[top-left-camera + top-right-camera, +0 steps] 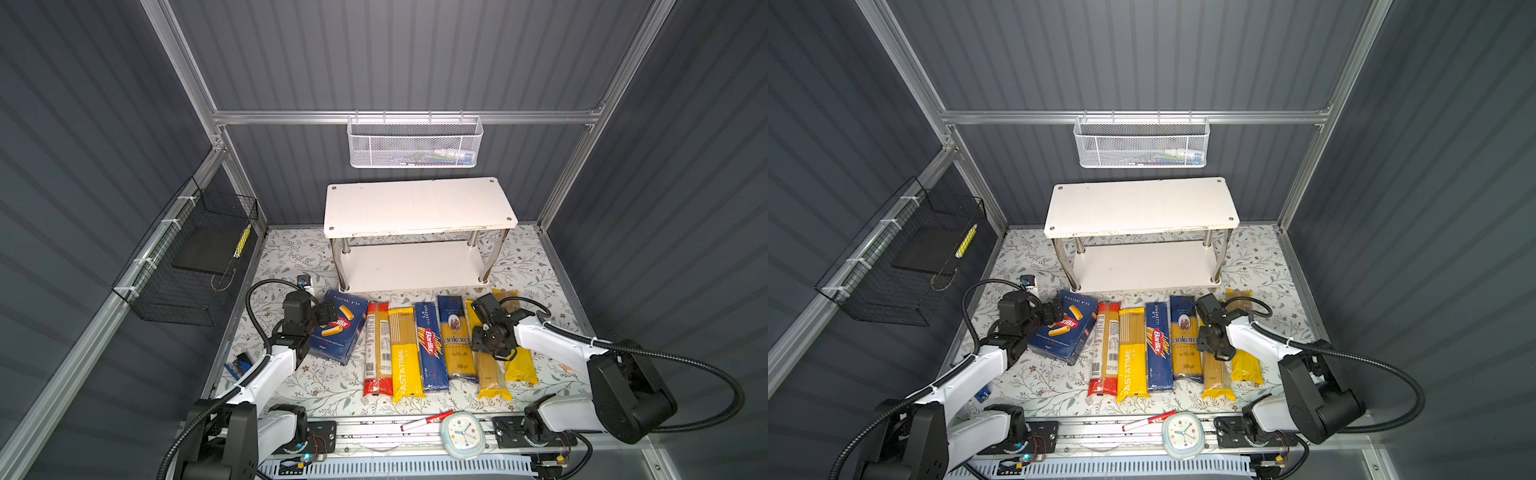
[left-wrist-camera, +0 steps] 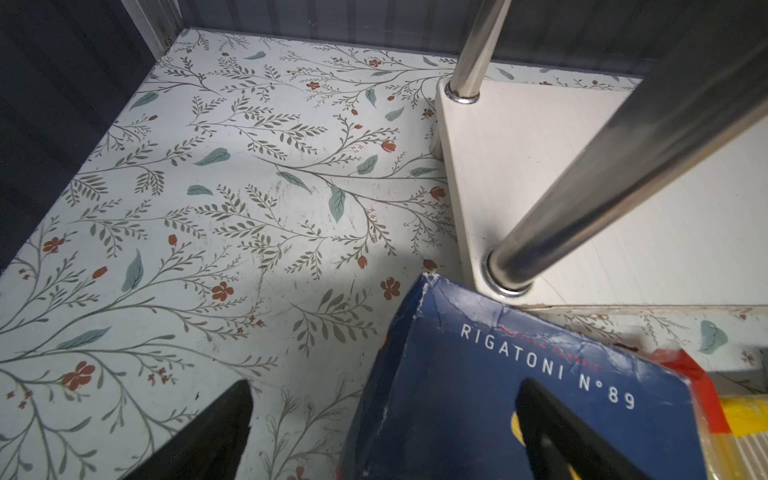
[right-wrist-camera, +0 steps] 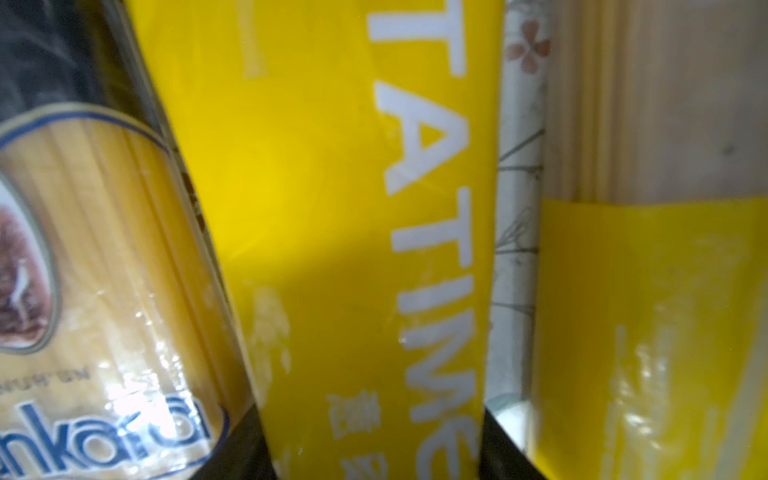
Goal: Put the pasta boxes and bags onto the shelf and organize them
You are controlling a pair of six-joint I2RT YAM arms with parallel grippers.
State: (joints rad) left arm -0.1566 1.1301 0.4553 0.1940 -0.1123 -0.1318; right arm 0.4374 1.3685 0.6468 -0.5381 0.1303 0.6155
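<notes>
The white two-tier shelf (image 1: 419,205) stands at the back with both boards bare. In front of it lie, from left to right, the wide rigatoni box (image 1: 338,328), a red-ended bag (image 1: 377,349), a PASTATIME bag (image 1: 405,361), the narrow Barilla spaghetti box (image 1: 431,349), the ankara bag (image 1: 457,340) and two more PASTATIME bags (image 1: 492,376) (image 1: 519,365). My left gripper (image 2: 382,436) is open and straddles the rigatoni box's (image 2: 478,386) left edge. My right gripper (image 3: 374,449) is shut on a PASTATIME bag (image 3: 332,208), with a finger against each long edge.
A white mesh basket (image 1: 415,141) hangs on the back rail. A black wire basket (image 1: 195,257) hangs on the left wall. A clock (image 1: 461,434) and a red-white marker (image 1: 426,420) lie on the front rail. A shelf leg (image 2: 623,166) stands close to the rigatoni box.
</notes>
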